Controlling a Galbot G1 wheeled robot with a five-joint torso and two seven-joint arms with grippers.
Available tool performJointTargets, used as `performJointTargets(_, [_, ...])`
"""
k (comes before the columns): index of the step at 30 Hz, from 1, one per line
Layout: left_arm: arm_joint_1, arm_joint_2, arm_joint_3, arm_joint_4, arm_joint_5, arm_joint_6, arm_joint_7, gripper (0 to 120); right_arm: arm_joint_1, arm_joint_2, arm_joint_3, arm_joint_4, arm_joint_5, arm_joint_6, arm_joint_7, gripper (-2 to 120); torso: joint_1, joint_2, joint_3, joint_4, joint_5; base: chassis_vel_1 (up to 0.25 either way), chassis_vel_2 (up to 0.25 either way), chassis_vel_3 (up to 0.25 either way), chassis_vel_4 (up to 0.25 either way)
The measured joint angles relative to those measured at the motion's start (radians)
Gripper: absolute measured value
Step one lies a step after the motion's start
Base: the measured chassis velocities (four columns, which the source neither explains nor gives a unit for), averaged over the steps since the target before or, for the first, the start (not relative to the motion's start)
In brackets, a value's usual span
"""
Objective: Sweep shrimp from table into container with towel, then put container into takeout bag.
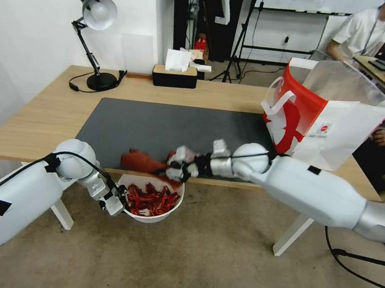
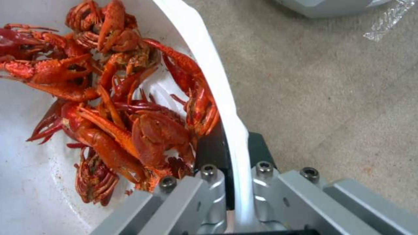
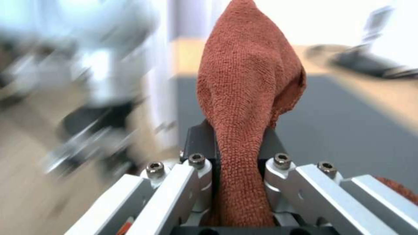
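The left gripper (image 1: 120, 203) is pinching the container (image 1: 167, 212) rim at nine o'clock, fingers (image 2: 213, 147) closed across the wall, holding it just below the surface (image 1: 34, 118) edge. The right gripper (image 1: 174, 165), fingers clamped on the towel (image 1: 140, 160), is hovering above, nearer the takeout bag (image 1: 341, 127). The left wrist view is showing the shrimp (image 2: 130, 130) piled inside.

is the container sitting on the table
No, the left gripper holds the container by its rim below the table edge.

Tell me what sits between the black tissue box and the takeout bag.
Bare wooden table in the head view; nothing stands between the black tissue box and the takeout bag.
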Motion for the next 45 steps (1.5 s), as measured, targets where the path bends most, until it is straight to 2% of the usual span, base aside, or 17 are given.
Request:
performJointTargets(1, [0.0,0.0,0.0,0.0,0.0,0.0,0.0,0,0.0,0.0,0.0,0.0,0.0,0.0,0.0,8,0.0,0.0,0.0,0.0,0.0,0.0,0.0,0.0,0.0])
performJointTargets(3, [0.006,0.001,0.0,-0.011,0.001,0.001,0.0,0,-0.023,-0.033,0.078,0.008,0.039,-0.033,0.178,8,0.0,0.0,0.0,0.0001,0.0001,0.0,0.0,0.0,0.0])
performJointTargets(4, [0.006,0.001,0.0,-0.011,0.001,0.001,0.0,0,-0.023,-0.033,0.078,0.008,0.039,-0.033,0.178,8,0.0,0.0,0.0,0.0001,0.0001,0.0,0.0,0.0,0.0])
performJointTargets(5, [0.009,0.001,-0.001,-0.019,0.002,0.002,0.0,0,-0.047,-0.052,0.107,0.065,0.035,-0.123,0.401,8,0.0,0.0,0.0,-0.0002,0.0,0.0,0.0,0.0,0.0])
performJointTargets(6, [0.01,0.002,-0.001,-0.021,0.002,0.003,0.0,0,-0.054,-0.056,0.115,0.081,0.037,-0.151,0.461,8,0.0,0.0,0.0,-0.0003,-0.0001,0.0,0.0,0.0,0.0])
performJointTargets(7, [0.012,0.003,-0.001,-0.025,0.003,0.003,0.0,0,-0.081,-0.057,0.143,0.124,0.061,-0.247,0.665,8,0.0,0.0,0.0,-0.0003,0.0001,0.0,0.0,0.0,0.0])
performJointTargets(8, [0.012,0.003,-0.001,-0.025,0.003,0.003,0.0,0,-0.081,-0.057,0.143,0.124,0.061,-0.247,0.665,8,0.0,0.0,0.0,-0.0003,0.0001,0.0,0.0,0.0,0.0])
performJointTargets(11, [0.03,0.005,-0.001,-0.042,0.015,0.003,0.001,0,-0.12,-0.018,0.188,0.167,0.238,-0.406,1.106,8,0.0,0.0,0.0,0.0001,0.0001,0.0,0.0,0.0,0.0])
performJointTargets(12, [0.03,0.005,-0.001,-0.042,0.015,0.003,0.001,0,-0.12,-0.018,0.188,0.167,0.238,-0.406,1.106,8,0.0,0.0,0.0,0.0001,0.0001,0.0,0.0,0.0,0.0])
performJointTargets(15, [0.048,0.003,-0.005,-0.052,0.025,0.002,0.001,0,-0.143,0.007,0.215,0.17,0.329,-0.453,1.292,15,0.0,0.0,0.0,0.0003,0.0,0.0,0.0,0.0,0.0])
performJointTargets(22, [0.052,0.007,-0.012,-0.059,0.027,0.002,0.002,0,-0.159,0.012,0.237,0.173,0.357,-0.564,1.326,42,0.0,0.0,0.0,0.0,-0.0001,0.0,0.0,0.0,0.0])
performJointTargets(33, [0.071,0.003,-0.028,-0.054,0.029,-0.001,0.002,0,-0.185,-0.002,0.255,0.186,0.331,-0.568,1.331,76,0.0,0.0,0.0,0.0001,-0.0002,0.0,0.0,0.0,0.0])
performJointTargets(36, [0.072,-0.001,-0.028,-0.053,0.031,-0.001,0.002,0,-0.22,-0.012,0.272,0.201,0.294,-0.509,1.306,87,0.0,0.0,0.0,0.0001,-0.0001,0.0,0.0,0.0,0.0])
performJointTargets(38, [0.072,-0.006,-0.023,-0.052,0.035,-0.002,0.002,0,-0.286,-0.025,0.315,0.234,0.251,-0.408,1.268,98,0.0,0.0,0.0,0.0001,-0.0001,0.0,0.0,0.0,0.0])
performJointTargets(41, [0.073,-0.007,-0.023,-0.052,0.036,-0.003,0.002,0,-0.318,-0.031,0.336,0.248,0.219,-0.357,1.245,99,0.0,0.0,0.0,0.0001,0.0001,0.0,0.0,0.0,0.0])
performJointTargets(43, [0.078,-0.007,-0.021,-0.052,0.04,-0.007,0.002,0,-0.435,-0.059,0.417,0.307,0.121,-0.229,1.158,100,0.0,0.0,0.0,0.0,-0.0003,0.0,0.0,0.0,0.0])
performJointTargets(45, [0.08,-0.007,-0.02,-0.051,0.041,-0.009,0.002,0,-0.485,-0.071,0.448,0.331,0.08,-0.19,1.127,100,0.0,0.0,0.0,-0.0002,0.0002,0.0,0.0,0.0,0.0])
